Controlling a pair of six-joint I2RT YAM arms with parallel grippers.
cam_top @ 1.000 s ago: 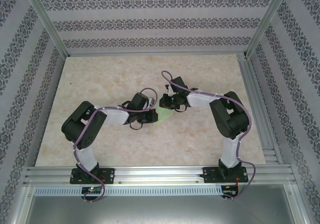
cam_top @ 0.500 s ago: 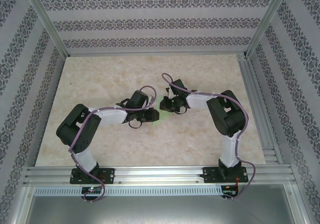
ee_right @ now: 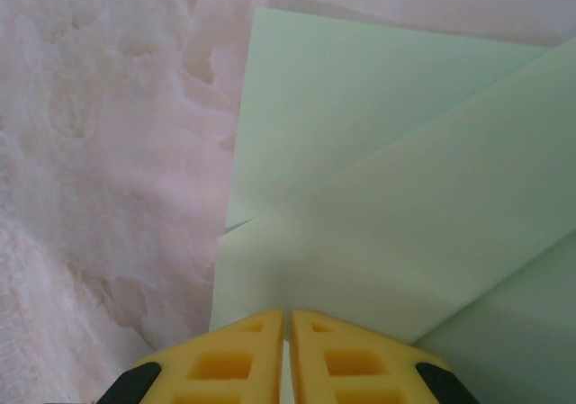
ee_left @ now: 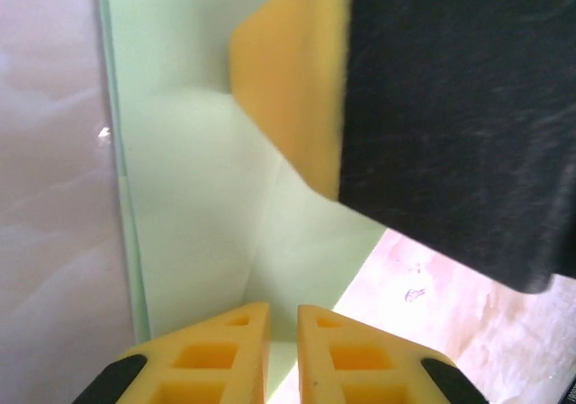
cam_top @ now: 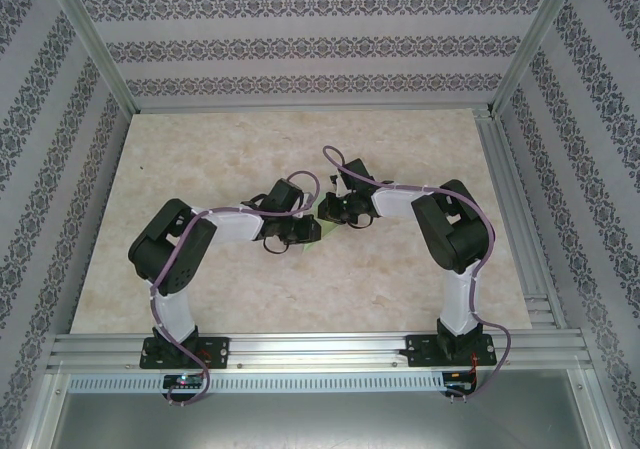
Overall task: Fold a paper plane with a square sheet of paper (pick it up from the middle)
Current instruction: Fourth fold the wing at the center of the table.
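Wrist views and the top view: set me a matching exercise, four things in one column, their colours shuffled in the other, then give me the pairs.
Things:
1. sheet of paper
2. tabletop
3. right gripper's fingers
4. left arm

Colours:
A. yellow
B. black and white
C. pale green
D. marbled beige

Pairs: 1-C, 2-D, 3-A, 4-B

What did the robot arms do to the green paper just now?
The left arm's fingers moved only slightly, over the green paper. The green triangle seen from above shrank to a sliver. The right arm's fingers hardly moved and stay at the paper. The table looks the same.
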